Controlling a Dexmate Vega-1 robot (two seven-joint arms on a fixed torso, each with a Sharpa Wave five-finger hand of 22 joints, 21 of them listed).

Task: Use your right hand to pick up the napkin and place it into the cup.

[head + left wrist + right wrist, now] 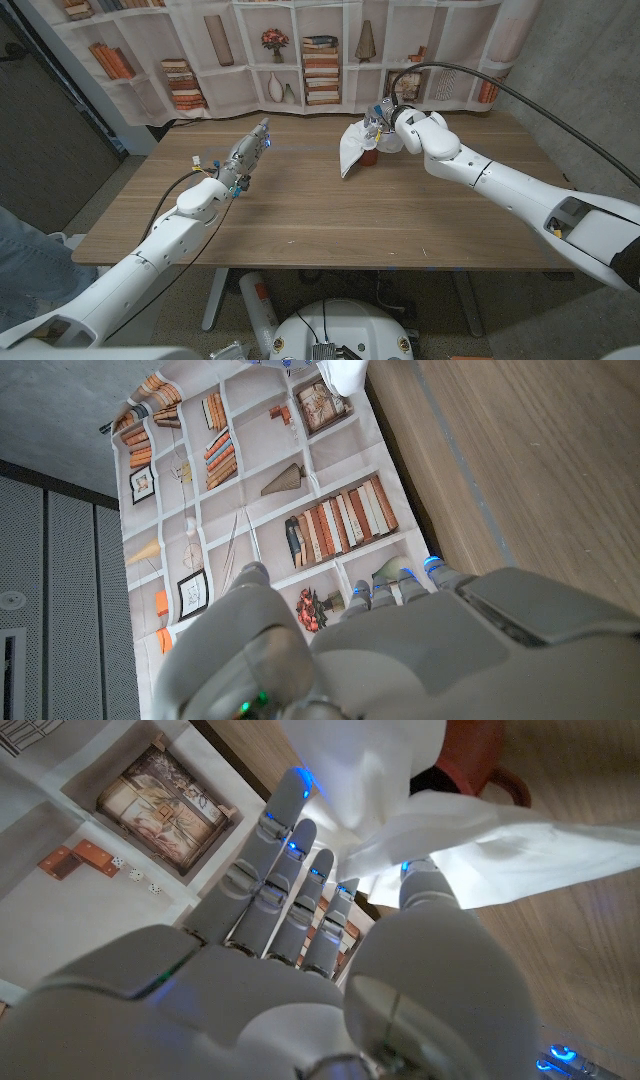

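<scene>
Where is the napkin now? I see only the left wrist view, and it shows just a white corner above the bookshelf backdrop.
Observer: In the head view the napkin is draped over the cup at the table's far side.
Operator: Does the right hand hold it?
Observer: Yes. In the right wrist view, the right hand pinches the napkin between thumb and fingers.
Operator: How does the cup look?
Observer: Reddish-brown, with a handle, mostly covered by the napkin.

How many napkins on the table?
1. The napkin is at the table's far side, held by the right hand and draped over the cup. Folds could hide a second.
</scene>
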